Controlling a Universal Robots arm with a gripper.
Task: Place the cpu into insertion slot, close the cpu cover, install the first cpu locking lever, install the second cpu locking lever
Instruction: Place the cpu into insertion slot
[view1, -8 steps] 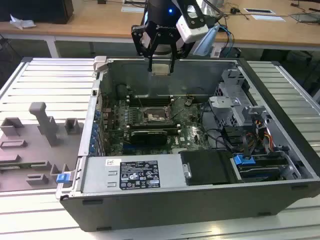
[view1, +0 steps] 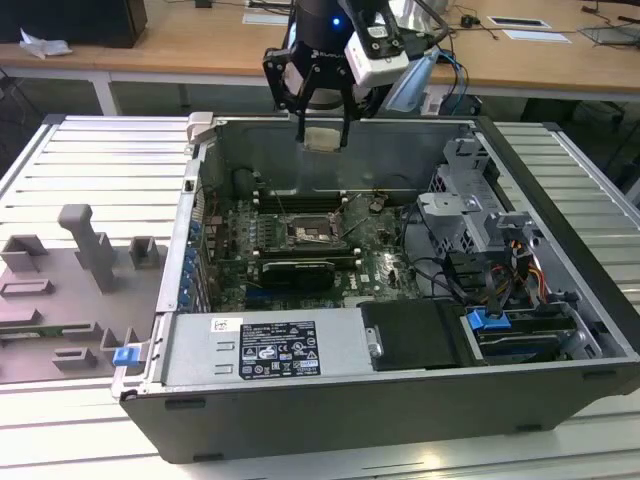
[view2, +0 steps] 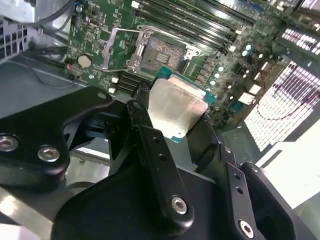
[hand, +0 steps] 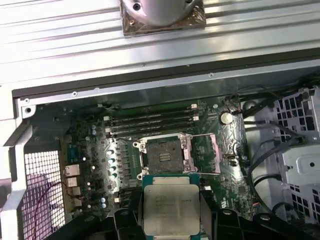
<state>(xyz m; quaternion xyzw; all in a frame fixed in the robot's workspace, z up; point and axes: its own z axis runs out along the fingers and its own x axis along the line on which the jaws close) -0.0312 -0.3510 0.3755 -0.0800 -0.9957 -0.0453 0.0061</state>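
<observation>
Grip matters most with this part, and the gripper (view1: 322, 140) has it: its two fingers (view2: 150, 137) are clamped on opposite edges of the cpu (view1: 323, 135), leaving the pale metal top bare between them, as both wrist views show (view2: 177, 107) (hand: 169, 210). In the exterior view we see the chip hanging in the air over the far wall of the open computer case (view1: 300, 420), well above the motherboard (view1: 385, 265) and well apart from the insertion slot (view1: 312, 232). In the first wrist view the insertion slot (hand: 164, 154) lies bare, and the cpu cover (hand: 189, 154) is swung open to one side of it, so nothing lies in the slot yet. We judge the chip to be very light and quite stiff, so it should neither sag nor flex in the hold. Its smooth metal top and thin edges probably give little purchase, so a skewed or loose pinch could let it slide or tilt. We take the underside and the slot's contacts to be the fragile parts, easily hurt by a scrape or a crooked landing. The edge hold we see looks like the right one to us: two opposite sides, chip level, top and underside untouched.
</observation>
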